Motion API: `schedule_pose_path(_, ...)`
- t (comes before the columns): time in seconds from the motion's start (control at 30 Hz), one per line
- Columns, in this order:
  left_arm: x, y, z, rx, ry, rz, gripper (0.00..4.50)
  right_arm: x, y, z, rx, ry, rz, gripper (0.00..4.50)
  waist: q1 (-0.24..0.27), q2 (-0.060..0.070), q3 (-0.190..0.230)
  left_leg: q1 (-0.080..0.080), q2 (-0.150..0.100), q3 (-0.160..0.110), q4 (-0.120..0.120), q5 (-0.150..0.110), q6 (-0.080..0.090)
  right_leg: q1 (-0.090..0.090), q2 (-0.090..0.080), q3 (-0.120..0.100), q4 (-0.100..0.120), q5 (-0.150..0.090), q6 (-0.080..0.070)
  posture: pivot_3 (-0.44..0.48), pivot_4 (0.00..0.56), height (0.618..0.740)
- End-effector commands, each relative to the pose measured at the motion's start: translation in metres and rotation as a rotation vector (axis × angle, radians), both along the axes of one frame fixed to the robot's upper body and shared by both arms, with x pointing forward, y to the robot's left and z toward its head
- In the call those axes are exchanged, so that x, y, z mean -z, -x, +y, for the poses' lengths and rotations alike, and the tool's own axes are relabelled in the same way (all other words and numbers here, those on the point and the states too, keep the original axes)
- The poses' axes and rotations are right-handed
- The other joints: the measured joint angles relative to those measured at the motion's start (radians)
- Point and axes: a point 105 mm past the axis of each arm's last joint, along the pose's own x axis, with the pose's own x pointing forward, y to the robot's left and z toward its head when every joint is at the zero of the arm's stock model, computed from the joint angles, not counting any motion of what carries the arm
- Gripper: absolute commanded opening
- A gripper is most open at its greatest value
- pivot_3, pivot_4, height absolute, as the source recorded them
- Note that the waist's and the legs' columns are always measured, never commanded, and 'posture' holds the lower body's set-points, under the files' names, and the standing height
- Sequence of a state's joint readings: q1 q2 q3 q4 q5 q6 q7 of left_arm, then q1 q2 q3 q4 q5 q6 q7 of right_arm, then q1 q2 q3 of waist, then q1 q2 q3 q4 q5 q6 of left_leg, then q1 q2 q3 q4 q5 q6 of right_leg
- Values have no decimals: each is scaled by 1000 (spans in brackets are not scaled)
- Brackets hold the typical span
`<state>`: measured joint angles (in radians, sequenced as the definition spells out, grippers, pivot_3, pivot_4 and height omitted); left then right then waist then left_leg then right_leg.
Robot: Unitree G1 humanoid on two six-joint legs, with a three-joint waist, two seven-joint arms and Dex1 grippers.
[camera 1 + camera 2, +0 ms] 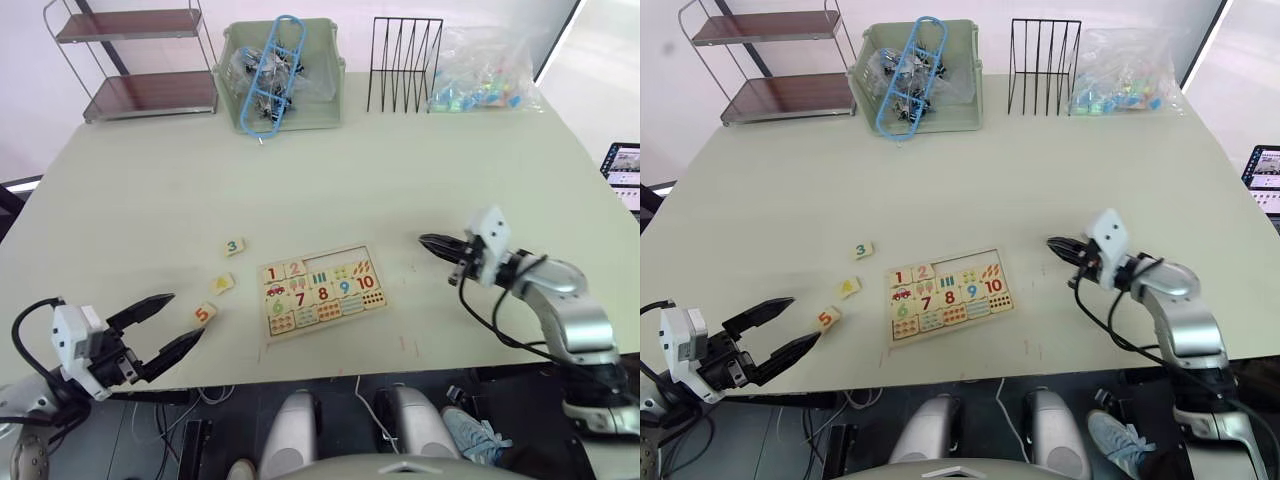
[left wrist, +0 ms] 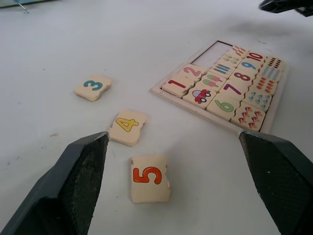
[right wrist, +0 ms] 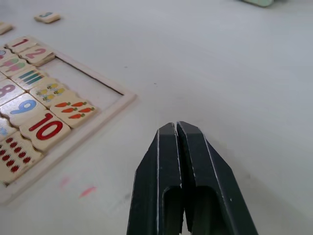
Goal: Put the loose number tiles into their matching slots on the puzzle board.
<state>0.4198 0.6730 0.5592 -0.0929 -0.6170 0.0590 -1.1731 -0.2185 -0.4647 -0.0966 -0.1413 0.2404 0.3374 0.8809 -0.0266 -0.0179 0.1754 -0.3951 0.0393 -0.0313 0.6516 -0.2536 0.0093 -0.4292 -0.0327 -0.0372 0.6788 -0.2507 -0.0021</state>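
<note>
The left tool [image 1: 178, 322] gapes wide and empty beside tile 5 [image 1: 204, 314], while the right tool [image 1: 431, 241] hovers pinched shut, empty.

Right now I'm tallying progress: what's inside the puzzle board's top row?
In the puzzle board, tiles 1 and 2 sit seated; three slots show bare wood. Nothing covers the row.

Silver arm segments, white wrist camera blocks, looping black cables, textured black two-fingered left gripper [image 1: 182, 324], right gripper [image 1: 430, 241]

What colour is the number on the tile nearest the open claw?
Orange-red 5, clearest in the left wrist view.
</note>
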Motion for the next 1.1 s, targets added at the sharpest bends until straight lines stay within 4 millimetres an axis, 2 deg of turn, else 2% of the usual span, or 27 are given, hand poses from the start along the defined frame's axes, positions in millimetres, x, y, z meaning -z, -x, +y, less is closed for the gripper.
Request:
schedule_pose_path(0.03, -1, 3, 7, -34, -25, -7, 4500, -17, 5, -31, 105, -52, -98, 54, 2, 0, 0, 0, 0, 0, 0, 0, 0, 0, 0, 1, 0, 0, 0, 0, 150, 740)
schedule_pose_path(0.1, 1, 4, 9, -50, -22, -2, 4500, -14, 13, -41, 130, -59, -100, 54, 6, 0, 0, 1, 0, 2, 0, 0, 0, 0, 0, 2, 0, 0, 1, 0, 150, 740)
schedule_pose_path(0.13, 2, 4, 10, -56, -23, 0, 4500, -11, 17, -46, 139, -56, -98, 557, 7, 0, 0, 2, 0, 2, 0, 0, 0, 0, 0, 3, 0, 1, 1, 0, 150, 740)
schedule_pose_path(0.17, 2, 5, 11, -62, -26, 2, 4500, -9, 20, -50, 148, -57, -95, 797, 11, 0, 0, 2, 0, 3, 0, 0, 0, 0, 0, 3, 0, 1, 1, 0, 150, 740)
schedule_pose_path(0.23, 4, 6, 12, -72, -31, 6, 4500, -7, 26, -58, 174, -76, -97, 1794, 11, 0, 0, 2, 0, 3, 0, 0, 0, 0, 1, 4, 0, 1, 1, 0, 150, 740)
schedule_pose_path(0.3, 5, 8, 15, -100, -36, 6, 4500, -3, 38, -70, 198, -85, -91, 2926, 13, 0, 0, 3, 0, 4, 0, 0, 0, 0, 1, 5, 0, 1, 1, 0, 150, 740)
schedule_pose_path(0.4, 7, 10, 21, -149, -42, -2, 4500, 3, 55, -80, 216, -88, -82, 4385, 17, 0, 0, 2, 0, 4, 0, 0, 0, 1, 0, 5, 0, 1, 1, 0, 150, 740)
schedule_pose_path(0.57, 10, 17, 20, -179, -37, 8, 4500, 13, 76, -90, 223, -88, -53, 4455, 14, -1, 0, 4, 0, 6, 0, 0, 0, 1, 0, 8, 0, 1, 2, 0, 150, 740)
schedule_pose_path(0.77, 11, 22, 17, -200, -21, 14, 4500, 20, 93, -93, 206, -108, -30, 4455, 16, -1, 0, 10, 0, 7, -1, 0, 0, 7, 0, 8, -2, -1, -1, 0, 150, 740)
schedule_pose_path(1.1, 11, 23, 15, -193, -18, 25, 4500, 26, 105, -90, 180, -110, -31, 4455, 16, -1, 0, 14, 1, 7, -2, 0, 0, 12, 0, 7, -5, -1, -1, 0, 150, 740)
